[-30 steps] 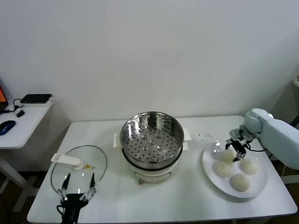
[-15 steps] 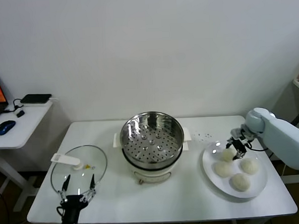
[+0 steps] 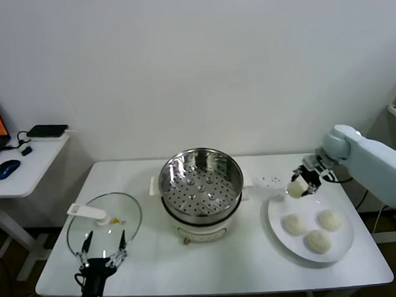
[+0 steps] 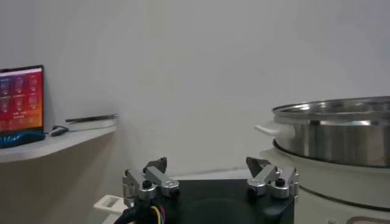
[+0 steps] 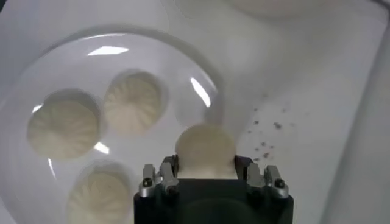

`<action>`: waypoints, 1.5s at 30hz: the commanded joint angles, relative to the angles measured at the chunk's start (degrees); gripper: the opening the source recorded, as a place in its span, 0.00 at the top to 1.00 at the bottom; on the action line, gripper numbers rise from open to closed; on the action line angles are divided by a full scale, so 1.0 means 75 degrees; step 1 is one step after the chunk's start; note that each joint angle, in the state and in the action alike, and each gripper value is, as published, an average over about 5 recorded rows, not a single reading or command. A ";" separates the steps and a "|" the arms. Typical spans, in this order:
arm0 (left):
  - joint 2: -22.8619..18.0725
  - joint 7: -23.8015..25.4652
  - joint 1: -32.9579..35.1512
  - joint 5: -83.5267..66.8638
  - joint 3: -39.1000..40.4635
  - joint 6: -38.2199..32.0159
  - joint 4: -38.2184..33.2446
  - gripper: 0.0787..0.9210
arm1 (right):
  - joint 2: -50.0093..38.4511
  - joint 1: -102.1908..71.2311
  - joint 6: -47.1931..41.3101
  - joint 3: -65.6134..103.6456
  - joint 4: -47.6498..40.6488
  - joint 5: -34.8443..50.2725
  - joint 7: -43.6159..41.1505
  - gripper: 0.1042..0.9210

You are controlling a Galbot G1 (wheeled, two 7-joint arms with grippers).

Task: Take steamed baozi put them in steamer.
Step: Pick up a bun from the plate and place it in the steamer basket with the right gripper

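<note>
My right gripper [image 3: 298, 185] [image 5: 205, 165] is shut on one cream-white baozi [image 3: 296, 188] [image 5: 205, 150], lifted above the far left rim of the white plate [image 3: 277, 219]. Three more baozi [image 3: 294, 224] [image 3: 330, 220] [image 3: 317, 241] lie on that plate; the right wrist view shows them below the held one [image 5: 134, 103] [image 5: 63, 128] [image 5: 100, 195]. The steel steamer [image 3: 201, 186] stands at the table's middle, its perforated tray bare. My left gripper [image 3: 102, 248] [image 4: 210, 169] waits open at the table's near left, beside the steamer [image 4: 341, 131].
A glass lid [image 3: 104, 223] lies flat on the table left of the steamer, just beyond my left gripper. A side desk [image 3: 28, 162] with a mouse and a screen stands off the table's left end. Dark specks [image 3: 273, 181] dot the table between steamer and plate.
My right gripper has risen off the plate with a baozi and shifted left toward the steamer. The plate now holds three. The left arm has not moved.
</note>
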 commanded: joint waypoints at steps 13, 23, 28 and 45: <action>-0.0019 -0.0033 0.0122 0.0042 -0.0057 -0.0015 -0.0131 0.12 | 0.2610 0.3403 0.1757 -0.1586 0.0921 -0.0250 0.0084 0.38; 0.0003 -0.0066 0.0217 -0.0001 -0.0086 -0.0079 -0.0188 0.12 | 0.3903 0.2494 0.2095 -0.1330 0.0757 -0.1456 0.0170 0.38; -0.0002 -0.0072 0.0216 0.0009 -0.0092 -0.0053 -0.0260 0.12 | 0.4167 0.1936 0.2239 -0.1270 0.0679 -0.2132 0.0229 0.38; 0.0060 -0.0081 0.0267 0.0018 -0.0155 -0.0028 -0.0275 0.12 | 0.4200 0.0847 0.2414 -0.0923 0.0373 -0.3608 0.0359 0.38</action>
